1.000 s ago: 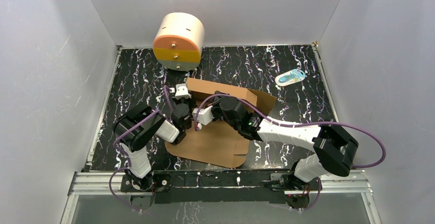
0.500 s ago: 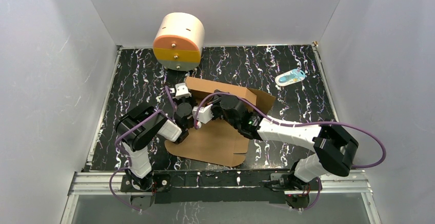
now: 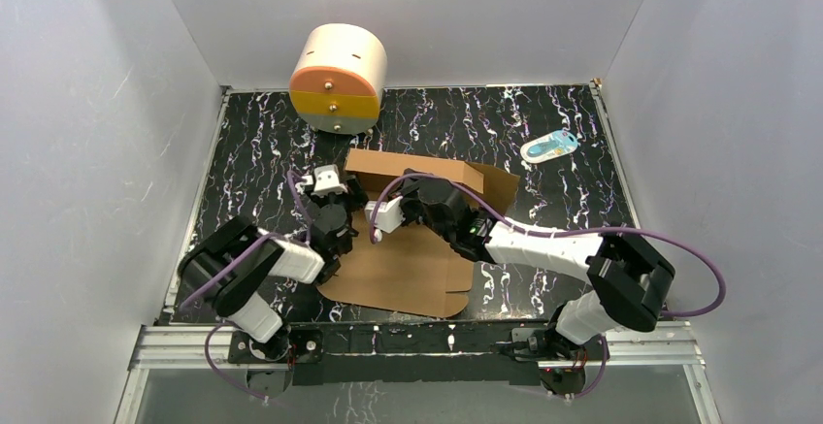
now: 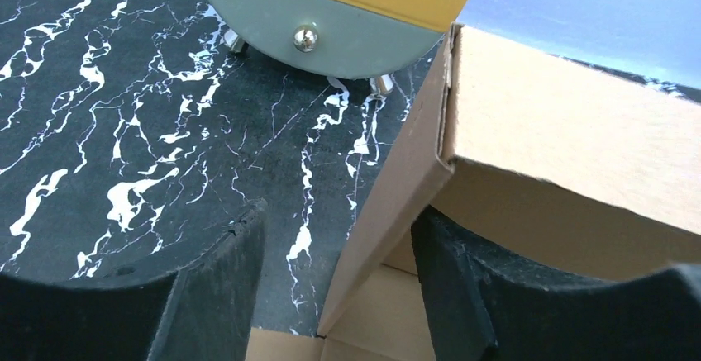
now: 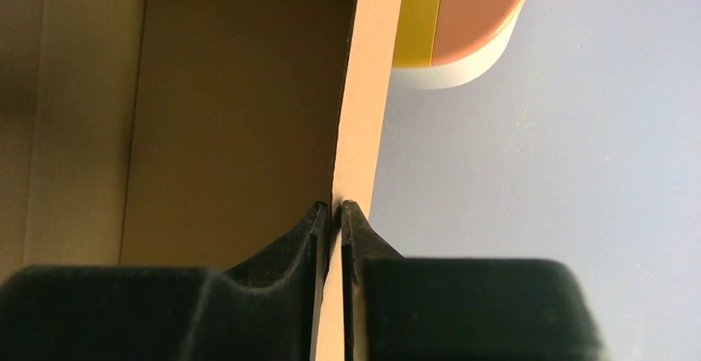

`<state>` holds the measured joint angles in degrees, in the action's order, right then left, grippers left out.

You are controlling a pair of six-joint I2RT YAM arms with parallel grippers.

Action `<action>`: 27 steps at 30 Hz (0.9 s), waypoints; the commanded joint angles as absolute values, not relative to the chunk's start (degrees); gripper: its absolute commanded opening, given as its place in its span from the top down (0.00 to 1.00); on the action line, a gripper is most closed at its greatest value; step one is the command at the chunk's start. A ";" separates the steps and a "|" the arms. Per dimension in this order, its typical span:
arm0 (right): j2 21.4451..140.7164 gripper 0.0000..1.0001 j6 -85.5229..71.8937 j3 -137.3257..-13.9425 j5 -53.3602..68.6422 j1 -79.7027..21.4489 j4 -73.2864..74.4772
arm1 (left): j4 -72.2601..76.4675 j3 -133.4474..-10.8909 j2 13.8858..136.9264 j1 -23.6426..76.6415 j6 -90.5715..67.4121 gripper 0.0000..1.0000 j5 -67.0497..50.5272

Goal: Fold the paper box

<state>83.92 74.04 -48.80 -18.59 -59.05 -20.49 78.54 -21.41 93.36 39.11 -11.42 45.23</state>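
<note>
The paper box [image 3: 408, 264] is brown corrugated cardboard, part flat on the table with its far walls raised. My right gripper [image 5: 335, 210] is shut on the edge of an upright cardboard wall [image 5: 364, 88] and shows in the top view [image 3: 388, 215] near the box's middle. My left gripper [image 4: 339, 295] is open at the box's left corner. A raised side flap [image 4: 397, 187] stands between its fingers, close to the right finger [image 4: 463, 278]. It shows in the top view [image 3: 325, 196] at the box's left edge.
A round cream drum with orange and yellow drawers [image 3: 338, 77] stands at the back left, close behind the box [image 4: 331, 6]. A small blue and white item [image 3: 549, 146] lies at the back right. Grey walls enclose the black marbled table [image 3: 262, 152].
My left arm has swung left and its gripper has stayed at the box's left corner. The right gripper has kept its hold on the wall with little movement.
</note>
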 commanded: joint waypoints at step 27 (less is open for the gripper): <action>63.17 0.11 10.59 -58.40 -30.63 -54.80 1.70 | -14.18 -48.98 50.57 35.77 -30.79 0.12 22.39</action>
